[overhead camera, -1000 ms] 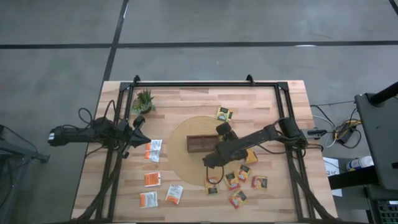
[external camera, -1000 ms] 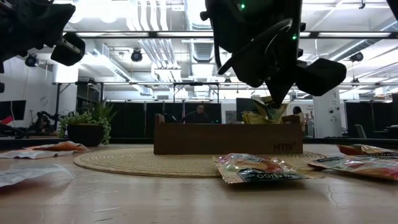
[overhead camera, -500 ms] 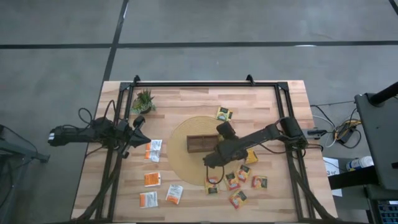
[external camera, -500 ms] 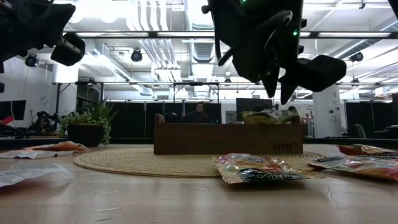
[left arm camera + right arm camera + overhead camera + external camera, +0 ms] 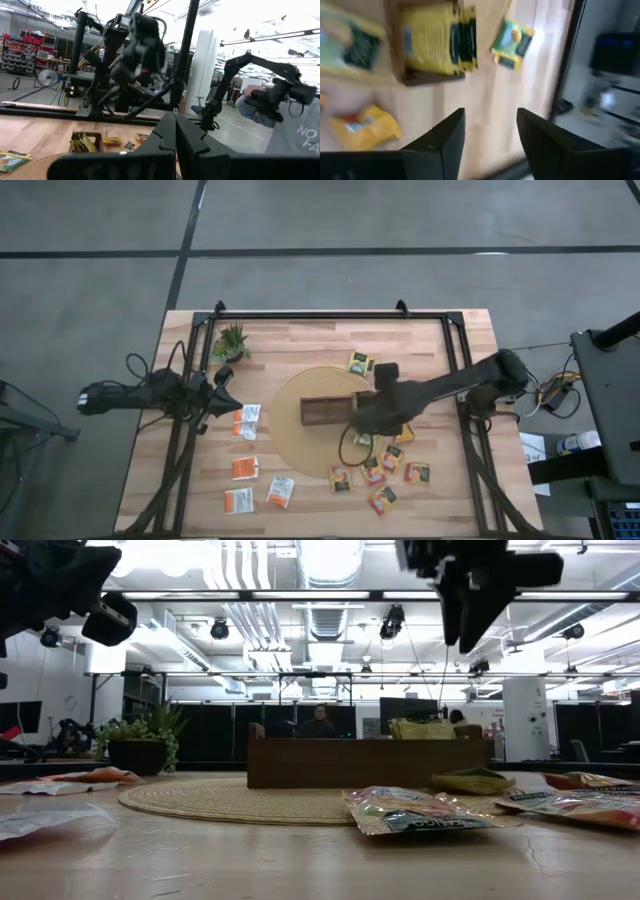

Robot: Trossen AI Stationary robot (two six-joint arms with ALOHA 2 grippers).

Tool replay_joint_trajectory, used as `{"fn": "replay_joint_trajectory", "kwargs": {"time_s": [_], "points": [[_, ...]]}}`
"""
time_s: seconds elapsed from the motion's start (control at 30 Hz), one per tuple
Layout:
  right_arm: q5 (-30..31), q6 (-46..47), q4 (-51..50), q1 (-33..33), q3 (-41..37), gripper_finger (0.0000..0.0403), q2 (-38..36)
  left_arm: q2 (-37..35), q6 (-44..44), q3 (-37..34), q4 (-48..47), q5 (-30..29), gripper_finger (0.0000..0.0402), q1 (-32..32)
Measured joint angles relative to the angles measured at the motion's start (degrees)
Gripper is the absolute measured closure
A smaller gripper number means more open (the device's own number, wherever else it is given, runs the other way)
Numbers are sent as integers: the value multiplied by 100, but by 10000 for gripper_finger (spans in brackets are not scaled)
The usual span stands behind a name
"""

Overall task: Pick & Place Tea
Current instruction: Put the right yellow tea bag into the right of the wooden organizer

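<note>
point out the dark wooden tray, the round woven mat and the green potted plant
dark brown wooden divided tray [image 5: 322, 411]: high view, on its left half.
round woven straw mat [image 5: 290, 428]: high view, bare weave left of and below the tray.
small spiky green potted plant [image 5: 231, 341]: high view, on its leaves.

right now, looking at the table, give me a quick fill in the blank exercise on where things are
1. The wooden tray rests on a round woven ____.
2. The right gripper is above the table with its fingers ____.
3. The yellow-green sachets in the tray fill its end compartment nearest the ____ arm.
4. The potted plant stands nearest the ____ gripper.

Missing words: mat; open; right; left
</note>
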Motion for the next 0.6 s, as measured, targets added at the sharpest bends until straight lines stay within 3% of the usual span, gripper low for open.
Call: {"fn": "replay_joint_trajectory", "kwargs": {"time_s": [0.33,0.6], "points": [[-1196,34,2572,-30,-1832,236,-1831,1,0,0,0,2,402,1],[-1412,1231,3831,-22,-3196,236,-2508,0,1,0,1,2,402,1]]}}
